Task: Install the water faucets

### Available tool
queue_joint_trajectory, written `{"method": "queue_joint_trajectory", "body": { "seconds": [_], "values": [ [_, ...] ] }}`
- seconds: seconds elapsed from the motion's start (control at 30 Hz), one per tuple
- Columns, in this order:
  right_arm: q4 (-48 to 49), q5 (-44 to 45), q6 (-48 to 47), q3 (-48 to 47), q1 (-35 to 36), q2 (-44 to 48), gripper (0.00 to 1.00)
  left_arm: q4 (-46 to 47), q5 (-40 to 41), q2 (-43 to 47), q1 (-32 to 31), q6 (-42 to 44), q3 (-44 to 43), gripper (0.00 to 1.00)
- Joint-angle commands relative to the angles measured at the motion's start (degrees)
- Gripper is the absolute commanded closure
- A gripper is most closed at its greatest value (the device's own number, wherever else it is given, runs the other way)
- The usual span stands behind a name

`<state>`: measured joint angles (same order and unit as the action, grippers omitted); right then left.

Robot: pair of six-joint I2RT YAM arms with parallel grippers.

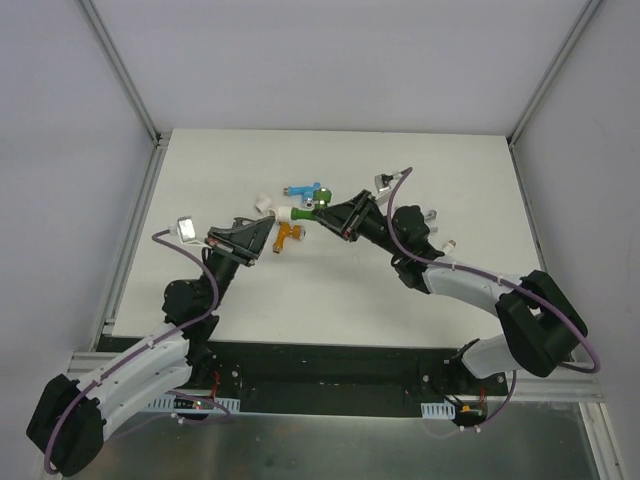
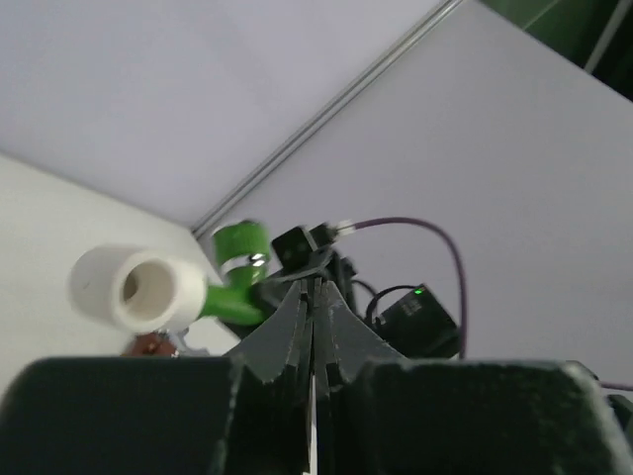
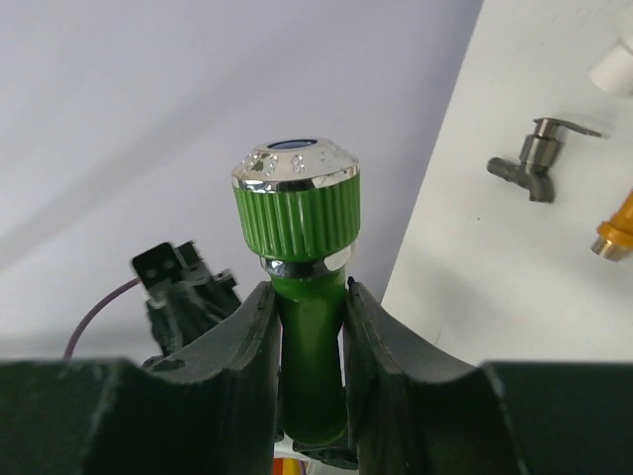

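While most taps lie loose, installation looks barely begun.
Table (image 1: pixel 200 180): carries the stock mid-surface, toward its far edge.
Right gripper (image 3: pixel 309 297): fingers clamped on the green faucet (image 3: pixel 297 198), held above the table's middle.
Left gripper (image 2: pixel 313 289): fingers together, empty, near that faucet.
Blue faucet (image 1: pixel 305 189), orange faucet (image 1: pixel 287 235): unmounted.
White fitting (image 2: pixel 134 287): seemingly on the green faucet's end.

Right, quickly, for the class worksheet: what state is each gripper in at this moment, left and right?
Left gripper: closed, fingers pressed together, nothing between them.
Right gripper: closed, holding the green faucet.
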<state>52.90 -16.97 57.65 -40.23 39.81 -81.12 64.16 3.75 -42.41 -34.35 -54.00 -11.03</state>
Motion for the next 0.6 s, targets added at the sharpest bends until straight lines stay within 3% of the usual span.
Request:
{"method": "queue_joint_trajectory", "body": {
  "seconds": [0.0, 0.07, 0.1, 0.13, 0.17, 0.3, 0.43, 0.57],
  "values": [
    [2.20, -1.05, 2.74, -2.31, -0.35, -0.53, 1.00, 3.61, -1.65, 5.49, -0.37, 6.19, -0.31, 1.00],
    [2.20, -0.35, 1.60, -1.96, -0.96, 0.08, 1.00, 0.72, 0.99, 7.60, -0.37, 4.79, 0.39, 1.00],
    [2.03, -0.26, 1.24, -1.70, -1.66, 0.61, 1.00, -3.04, 2.30, 9.17, -0.37, 4.60, 0.22, 0.91],
    [1.59, -0.69, 0.46, -1.61, -2.80, 0.88, 1.00, -8.12, 3.36, 10.93, -0.37, 4.86, -0.74, 0.71],
    [0.63, -1.48, -0.42, -1.61, -3.94, 1.23, 1.00, -16.88, 4.15, 13.38, -0.37, 5.82, -2.84, 0.58],
    [-6.56, -5.26, -6.56, -2.39, -9.74, 3.59, 1.00, -51.70, 8.90, 17.72, -0.37, 14.16, -15.22, 0.30],
    [-18.26, -3.69, -12.72, -3.72, -16.50, 5.80, 1.00, -76.41, 14.44, 13.69, -0.37, 21.98, -27.35, 0.16],
    [-27.84, -1.22, -15.72, -5.91, -26.16, 5.81, 1.00, -92.09, 17.51, 6.92, -0.28, 27.62, -37.21, 0.02]
  ]
}}
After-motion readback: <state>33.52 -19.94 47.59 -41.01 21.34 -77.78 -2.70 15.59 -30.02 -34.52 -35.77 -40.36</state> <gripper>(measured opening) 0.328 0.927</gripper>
